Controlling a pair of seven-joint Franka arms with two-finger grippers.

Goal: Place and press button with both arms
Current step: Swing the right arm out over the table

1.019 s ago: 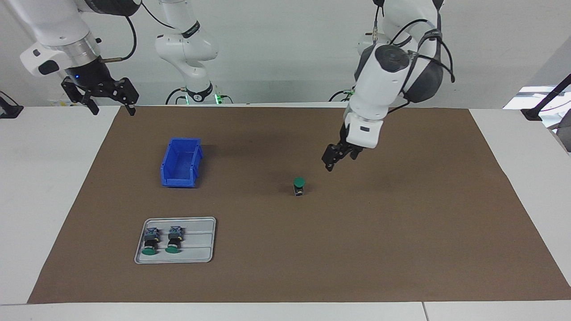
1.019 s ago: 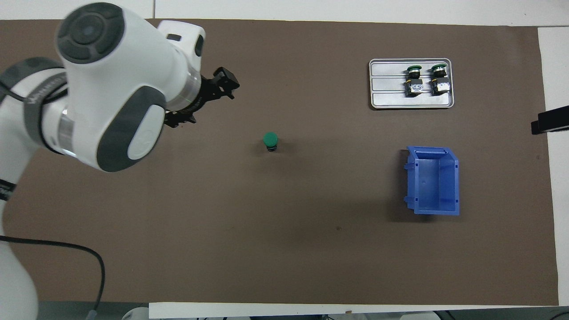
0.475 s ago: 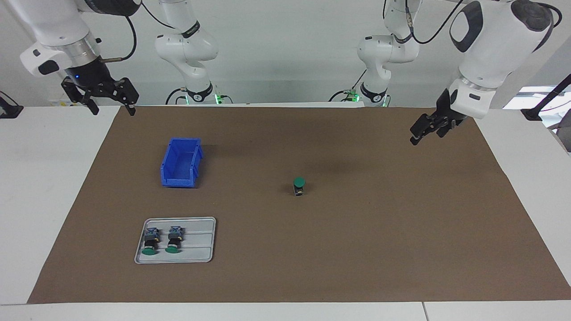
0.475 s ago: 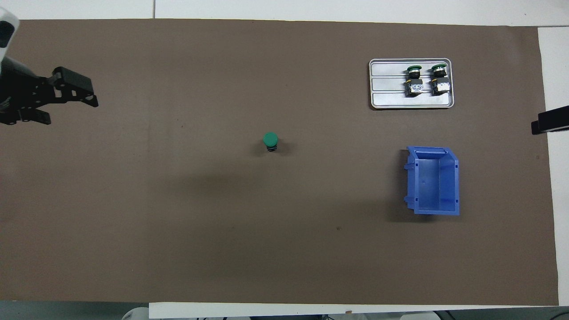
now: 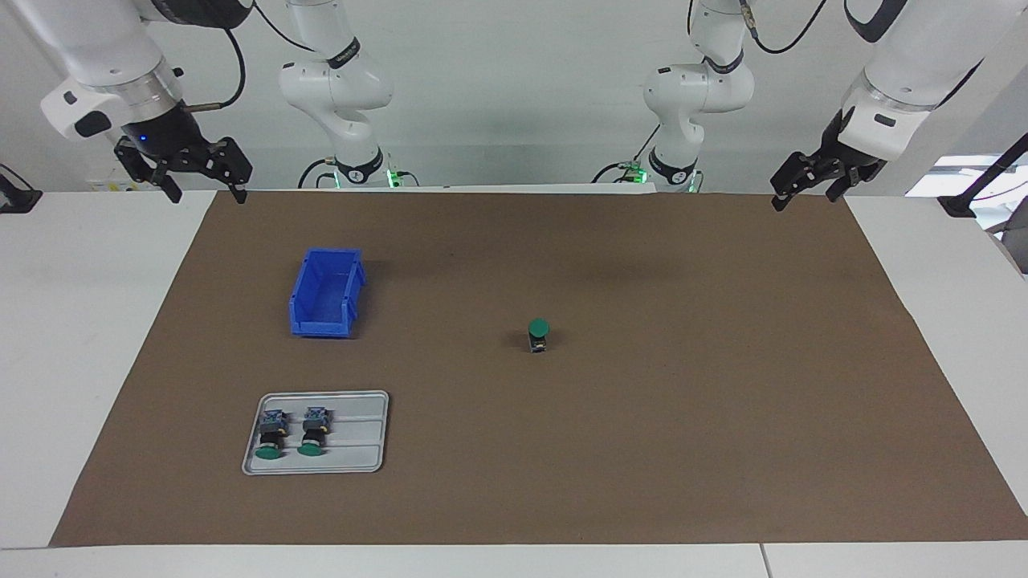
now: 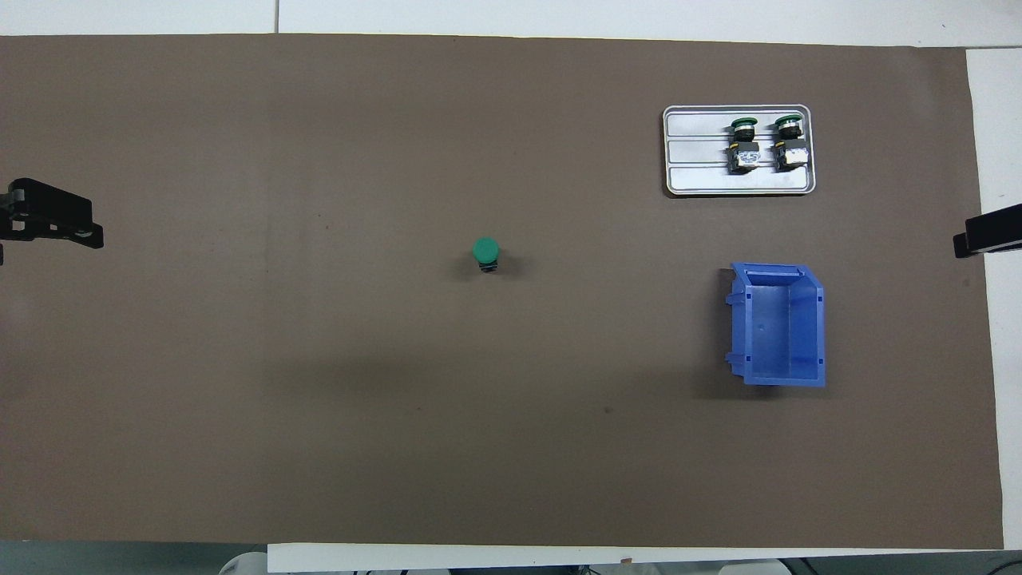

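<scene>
Button [image 5: 538, 334] stood upright, untouched, mid-counter; left gripper [image 5: 813, 186] and right gripper [image 5: 201, 181] hung wide open and empty over the counter's ends.

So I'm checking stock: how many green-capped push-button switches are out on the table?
3. One green-capped push-button switch stands upright mid-mat; two more lie side by side in the grey metal tray toward the right arm's end. None looks hidden.

Colours on the brown table mat

The button [image 5: 538, 335] has a green cap and black body; the bin [image 5: 325, 292] at centre-left of the facing view is bright blue; the tray [image 5: 361, 433] at lower left is pale grey; both arms are white with black grippers, and the mat [image 5: 642, 441] is plain brown.
</scene>
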